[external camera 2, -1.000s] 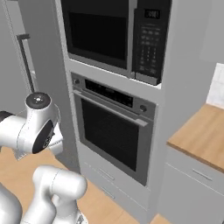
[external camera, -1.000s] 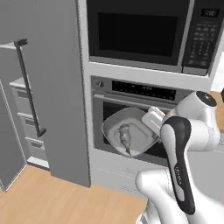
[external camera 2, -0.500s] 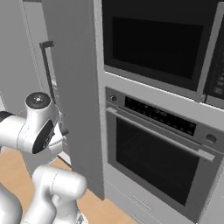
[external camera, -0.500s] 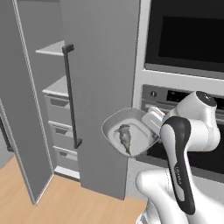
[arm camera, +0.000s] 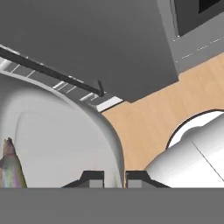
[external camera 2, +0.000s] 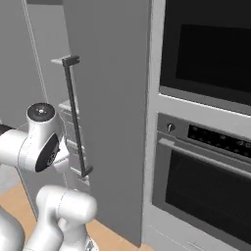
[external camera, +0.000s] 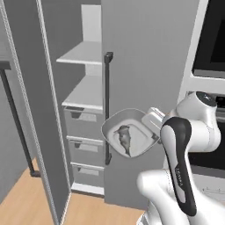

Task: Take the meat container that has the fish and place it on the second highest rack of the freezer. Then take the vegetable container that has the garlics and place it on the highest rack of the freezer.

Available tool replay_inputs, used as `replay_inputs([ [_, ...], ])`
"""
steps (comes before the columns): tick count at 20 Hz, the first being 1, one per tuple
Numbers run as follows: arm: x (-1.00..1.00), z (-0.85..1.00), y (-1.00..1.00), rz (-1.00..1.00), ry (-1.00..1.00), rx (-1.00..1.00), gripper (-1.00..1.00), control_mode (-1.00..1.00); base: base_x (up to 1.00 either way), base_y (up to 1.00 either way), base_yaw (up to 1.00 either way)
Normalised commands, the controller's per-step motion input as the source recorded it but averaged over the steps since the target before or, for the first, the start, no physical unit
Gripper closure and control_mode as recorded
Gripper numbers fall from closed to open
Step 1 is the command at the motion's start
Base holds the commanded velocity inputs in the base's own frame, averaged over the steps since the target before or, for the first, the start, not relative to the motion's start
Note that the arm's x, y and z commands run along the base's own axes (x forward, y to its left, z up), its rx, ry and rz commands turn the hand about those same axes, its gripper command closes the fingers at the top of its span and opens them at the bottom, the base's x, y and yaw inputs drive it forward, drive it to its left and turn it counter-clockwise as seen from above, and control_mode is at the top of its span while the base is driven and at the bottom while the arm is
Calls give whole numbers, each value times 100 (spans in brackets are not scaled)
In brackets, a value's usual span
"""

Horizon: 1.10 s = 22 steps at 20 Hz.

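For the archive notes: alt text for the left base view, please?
The gripper holds the meat container by its rim, the fish inside, in front of the open freezer with white shelves above grey drawers.

The fish [external camera: 124, 138] lies in the dish [external camera: 139, 141], held at its rim by the tool [arm camera: 114, 177] before the freezer [external camera: 92, 110], whose shelves sit above drawers [external camera: 84, 138]; the oven [external camera 2: 206, 166] stands right.
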Motion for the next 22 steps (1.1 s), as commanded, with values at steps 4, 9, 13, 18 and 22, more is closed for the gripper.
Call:
replay_inputs([
  [4,0,0,0,0,0,0,100,100,49,100,-46],
  [9,0,0,0,0,0,0,100,100,25,94,-66],
  [13,0,0,0,0,0,0,100,100,36,35,-35],
  [18,0,0,0,0,0,0,100,100,7,37,-11],
  [22,0,0,0,0,0,0,100,100,3,59,-8],
])
